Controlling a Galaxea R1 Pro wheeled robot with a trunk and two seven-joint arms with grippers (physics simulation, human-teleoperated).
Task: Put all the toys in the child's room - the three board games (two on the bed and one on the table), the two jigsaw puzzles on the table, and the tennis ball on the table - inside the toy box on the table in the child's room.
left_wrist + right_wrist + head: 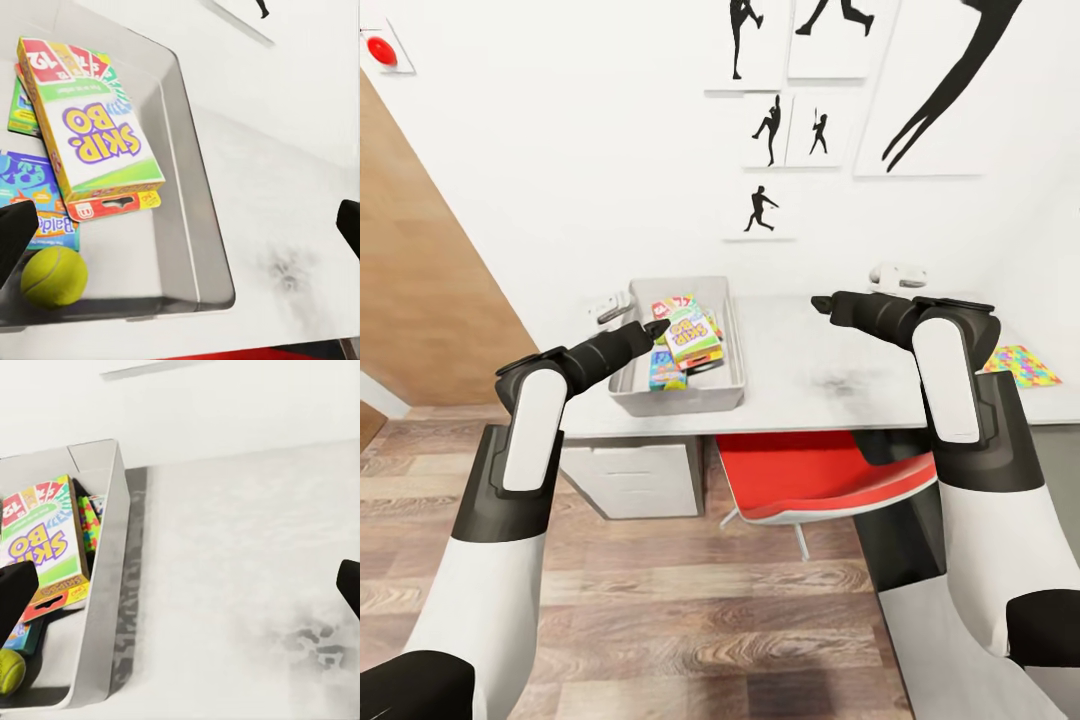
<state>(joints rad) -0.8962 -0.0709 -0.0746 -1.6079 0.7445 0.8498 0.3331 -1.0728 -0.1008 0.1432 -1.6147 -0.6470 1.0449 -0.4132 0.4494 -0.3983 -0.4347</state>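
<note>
- Head view: your remaining puzzle [1022, 365] lies flat on the table [830, 375], well right of the toy box [732, 340]. Your right gripper [818, 303] hovers between the two, nearer the puzzle than your left gripper [657, 328].
- Left wrist view: fingers spread, empty, above the box holding the Skip-Bo game [94, 124] and ball [53, 276].
- Right wrist view: fingers spread, empty, over bare table beside the box.

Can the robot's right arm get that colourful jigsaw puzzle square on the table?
Probably yes. The thin multicolour jigsaw puzzle board lies flat on the pale grey-white table, just outside the right arm, with nothing on top; the open right end effector holds nothing.
</note>
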